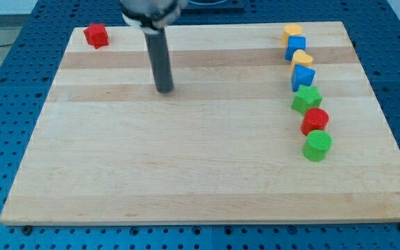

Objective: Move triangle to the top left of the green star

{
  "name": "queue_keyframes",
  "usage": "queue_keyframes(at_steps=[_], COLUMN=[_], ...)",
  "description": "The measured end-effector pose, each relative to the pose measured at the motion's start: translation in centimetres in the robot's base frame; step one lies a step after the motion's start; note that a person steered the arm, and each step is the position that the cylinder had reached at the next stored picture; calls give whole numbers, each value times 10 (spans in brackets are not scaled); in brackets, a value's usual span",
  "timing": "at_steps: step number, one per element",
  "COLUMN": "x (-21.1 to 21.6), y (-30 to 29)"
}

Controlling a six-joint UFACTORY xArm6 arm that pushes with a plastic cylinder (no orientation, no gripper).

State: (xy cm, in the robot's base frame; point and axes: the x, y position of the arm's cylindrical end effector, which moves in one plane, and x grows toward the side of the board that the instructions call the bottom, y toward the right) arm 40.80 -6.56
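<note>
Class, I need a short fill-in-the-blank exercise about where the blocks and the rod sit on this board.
1. The blue triangle lies directly above the green ____.
2. Alone near the board's top-left corner sits a ____ block.
3. My tip is far to the view's ____ of the column of blocks.

Missing words: star; red; left.

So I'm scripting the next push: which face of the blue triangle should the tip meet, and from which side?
Probably the blue triangle's right face, pushing toward the view's left: it sits just above the green star, a yellow block crowds its top, and my tip is far left.
</note>
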Motion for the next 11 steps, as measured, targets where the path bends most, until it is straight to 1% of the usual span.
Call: queue_keyframes(at_steps=[1,2,3,4,5,6,7,8,10,11], x=[75,136,164,162,123,57,-11,-45,-49,-36], y=[44,87,157,263,339,357,319,284,227,215])
